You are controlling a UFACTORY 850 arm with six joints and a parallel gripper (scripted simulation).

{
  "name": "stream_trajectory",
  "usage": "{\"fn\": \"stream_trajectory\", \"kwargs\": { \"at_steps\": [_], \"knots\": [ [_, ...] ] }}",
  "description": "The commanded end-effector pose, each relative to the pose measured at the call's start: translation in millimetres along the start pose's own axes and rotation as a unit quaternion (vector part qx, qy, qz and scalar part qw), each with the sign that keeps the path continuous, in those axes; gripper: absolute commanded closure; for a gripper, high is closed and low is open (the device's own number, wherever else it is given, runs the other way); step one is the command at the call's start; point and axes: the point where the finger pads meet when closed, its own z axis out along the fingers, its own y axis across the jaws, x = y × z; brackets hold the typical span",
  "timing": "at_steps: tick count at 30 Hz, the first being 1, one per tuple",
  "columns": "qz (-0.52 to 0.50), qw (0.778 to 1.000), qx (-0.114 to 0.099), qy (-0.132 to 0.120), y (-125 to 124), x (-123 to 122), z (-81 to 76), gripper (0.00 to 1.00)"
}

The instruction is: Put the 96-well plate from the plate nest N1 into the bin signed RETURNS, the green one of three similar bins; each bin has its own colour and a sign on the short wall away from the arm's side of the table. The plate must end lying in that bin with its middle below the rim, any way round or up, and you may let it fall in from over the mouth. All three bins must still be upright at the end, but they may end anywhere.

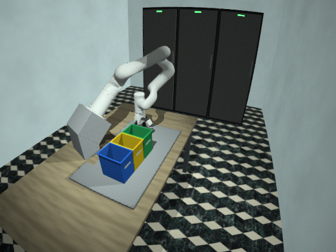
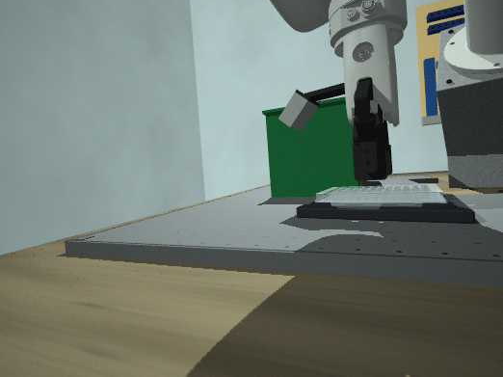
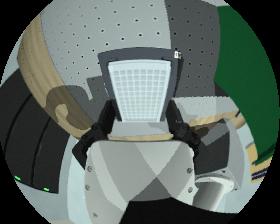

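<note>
The clear 96-well plate point(image 2: 381, 196) lies flat in its black nest point(image 2: 385, 211) on the grey mat. It also shows in the wrist view point(image 3: 140, 91), straight ahead between my fingers. My gripper point(image 2: 371, 178) is open and empty, its black fingers hanging just above the plate's far edge. In the wrist view the gripper point(image 3: 140, 128) straddles the plate's near end without touching it. The green bin point(image 1: 139, 136) stands behind the nest; it also shows in the exterior view point(image 2: 310, 152). In the top view my gripper point(image 1: 141, 122) is low, just beyond the green bin.
A yellow bin point(image 1: 128, 148) and a blue bin point(image 1: 115, 161) stand in a row with the green one on the mat. The arm's grey base block point(image 1: 86, 131) stands to the left of the bins. A black cabinet wall point(image 1: 201, 63) stands behind the table.
</note>
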Motion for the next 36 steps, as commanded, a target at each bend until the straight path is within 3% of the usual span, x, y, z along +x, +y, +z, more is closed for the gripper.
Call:
{"fn": "stream_trajectory", "kwargs": {
  "at_steps": [1,36],
  "knots": [
    [0.000,1.000,0.000,0.000,0.2,-0.1,1.6,0.00],
    [0.000,1.000,0.000,0.000,0.2,-0.1,19.6,0.00]
  ]
}}
